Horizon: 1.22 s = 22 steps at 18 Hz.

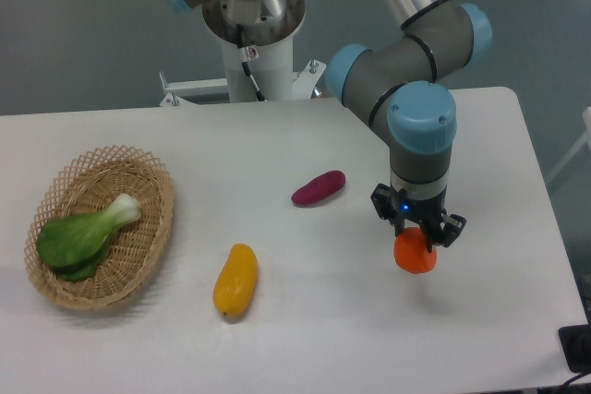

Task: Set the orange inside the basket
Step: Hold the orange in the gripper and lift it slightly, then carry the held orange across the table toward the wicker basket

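The orange [416, 254] is a small round orange-red fruit at the right side of the table. My gripper [417, 235] comes down on it from above, its dark fingers closed around the fruit's top. The orange is lifted clear of the table. The basket [159, 228], oval and woven in tan wicker, lies far off at the left edge of the table.
A green leafy vegetable [81, 235] lies inside the basket. A yellow mango-like fruit [235, 280] sits in front of the middle, and a purple oblong vegetable [319, 188] lies between it and the arm. The robot base [251, 34] stands behind the table.
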Available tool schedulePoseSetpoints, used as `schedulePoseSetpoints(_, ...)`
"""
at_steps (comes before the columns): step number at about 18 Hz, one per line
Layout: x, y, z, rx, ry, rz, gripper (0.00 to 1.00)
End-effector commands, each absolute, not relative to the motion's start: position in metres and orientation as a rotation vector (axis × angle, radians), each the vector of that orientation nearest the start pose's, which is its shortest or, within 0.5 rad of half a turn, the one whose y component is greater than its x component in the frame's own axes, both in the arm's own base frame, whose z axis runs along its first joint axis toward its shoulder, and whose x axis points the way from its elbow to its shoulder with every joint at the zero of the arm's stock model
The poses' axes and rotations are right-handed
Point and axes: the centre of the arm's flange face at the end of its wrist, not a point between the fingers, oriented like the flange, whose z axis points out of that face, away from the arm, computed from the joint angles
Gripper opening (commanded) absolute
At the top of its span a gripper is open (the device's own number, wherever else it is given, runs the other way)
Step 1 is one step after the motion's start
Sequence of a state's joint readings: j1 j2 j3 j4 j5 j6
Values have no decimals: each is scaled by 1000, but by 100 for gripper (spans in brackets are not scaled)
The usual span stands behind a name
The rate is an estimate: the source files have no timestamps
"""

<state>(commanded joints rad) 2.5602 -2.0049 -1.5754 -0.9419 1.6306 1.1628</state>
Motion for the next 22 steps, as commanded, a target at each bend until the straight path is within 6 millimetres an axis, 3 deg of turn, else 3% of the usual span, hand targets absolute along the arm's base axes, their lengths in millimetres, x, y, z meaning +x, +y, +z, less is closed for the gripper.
schedulePoseSetpoints(8,-475,465,306,-3073,258,310,57)
schedulePoseSetpoints(12,-474,464,299,-3105,262,314,57)
schedulePoseSetpoints(19,-465,466,296,-3098,247,293,56)
schedulePoseSetpoints(22,-451,474,293,-3094,278,284,56)
